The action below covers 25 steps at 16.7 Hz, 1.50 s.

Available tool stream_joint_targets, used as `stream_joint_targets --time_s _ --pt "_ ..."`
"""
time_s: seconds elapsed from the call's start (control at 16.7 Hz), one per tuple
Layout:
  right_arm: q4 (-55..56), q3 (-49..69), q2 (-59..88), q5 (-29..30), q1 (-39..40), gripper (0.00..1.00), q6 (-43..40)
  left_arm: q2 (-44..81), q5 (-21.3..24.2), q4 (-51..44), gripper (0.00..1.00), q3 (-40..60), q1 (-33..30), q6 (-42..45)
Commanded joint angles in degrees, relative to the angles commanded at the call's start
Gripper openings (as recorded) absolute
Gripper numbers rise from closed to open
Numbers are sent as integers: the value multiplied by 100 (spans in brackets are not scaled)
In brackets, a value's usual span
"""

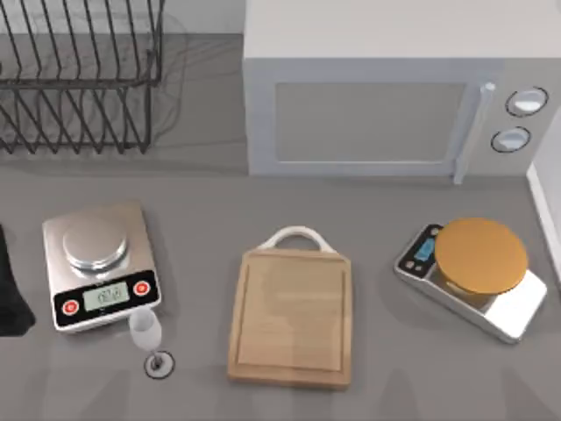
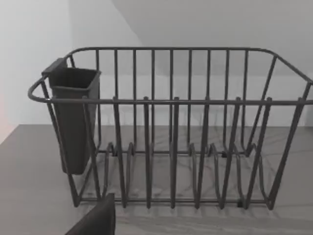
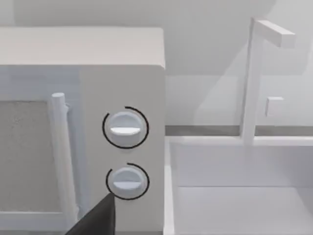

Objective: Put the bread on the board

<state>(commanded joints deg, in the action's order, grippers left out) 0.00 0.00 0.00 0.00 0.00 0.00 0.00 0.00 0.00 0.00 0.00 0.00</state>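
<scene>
Top view | board mid-bench, bare | bread nowhere to be seen, so no placing relative to either pincer | pincers' state: cannot tell | task not begun

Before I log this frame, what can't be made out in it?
Left scale's display, top view: digits too small to read.
Dish rack, top view: cut off by the upper and left edges.
Microwave, top view: inside hidden behind its door.
Dark shape at the table's left, top view: cut by the edge.
</scene>
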Motion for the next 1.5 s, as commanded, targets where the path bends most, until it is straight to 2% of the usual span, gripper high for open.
stream_joint_targets --time_s 0.24,0.54,0.72,1.2,1.5 --pt "0 0 0 0 0 100 0 175 -2 -117 100 171 27 102" --pt "0 0 0 0 0 100 0 1674 8 -1010 100 1538 200 878" --pt "0 0 0 0 0 100 0 3252 18 -1853 100 2727 353 1574" --pt "0 0 0 0 0 100 0 8391 2 -4443 100 6072 828 3602" --pt "0 0 0 0 0 100 0 10593 -8 -5613 100 7832 1075 4595"
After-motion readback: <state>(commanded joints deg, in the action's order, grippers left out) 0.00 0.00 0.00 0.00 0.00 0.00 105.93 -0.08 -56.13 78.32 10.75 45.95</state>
